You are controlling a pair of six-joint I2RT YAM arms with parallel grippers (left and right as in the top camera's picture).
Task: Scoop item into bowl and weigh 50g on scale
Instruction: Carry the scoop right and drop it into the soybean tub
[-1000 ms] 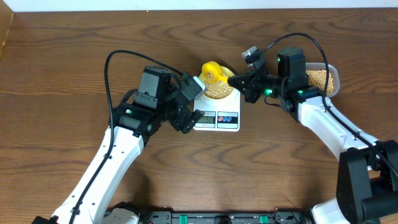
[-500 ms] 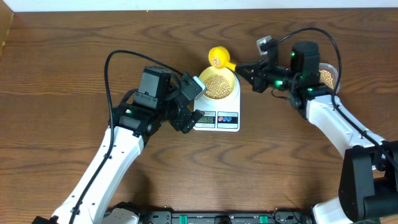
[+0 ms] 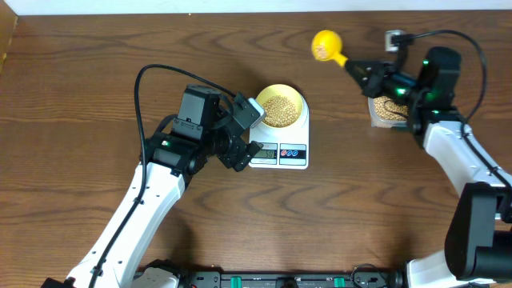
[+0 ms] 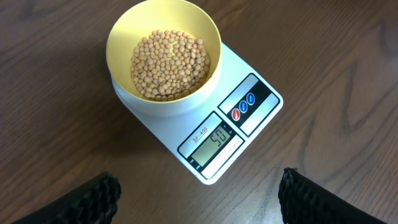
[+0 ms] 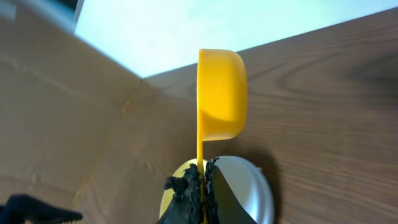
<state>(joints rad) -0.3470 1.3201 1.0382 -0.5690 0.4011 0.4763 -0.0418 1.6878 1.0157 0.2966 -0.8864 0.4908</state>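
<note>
Fingers of right gripper clamped tight on the handle of yellow scoop. The scoop hangs in the air over the table at 2 o'clock from the bowl, well apart, and at 10 o'clock from the clear tub. It has a few beans in it. Left gripper has jaws wide apart and holds nothing. It hovers at 8 o'clock of the scale. Bowl sits on the scale's 12 o'clock end, with beans heaped inside. Display is at the 6 o'clock end and shows 50.
</note>
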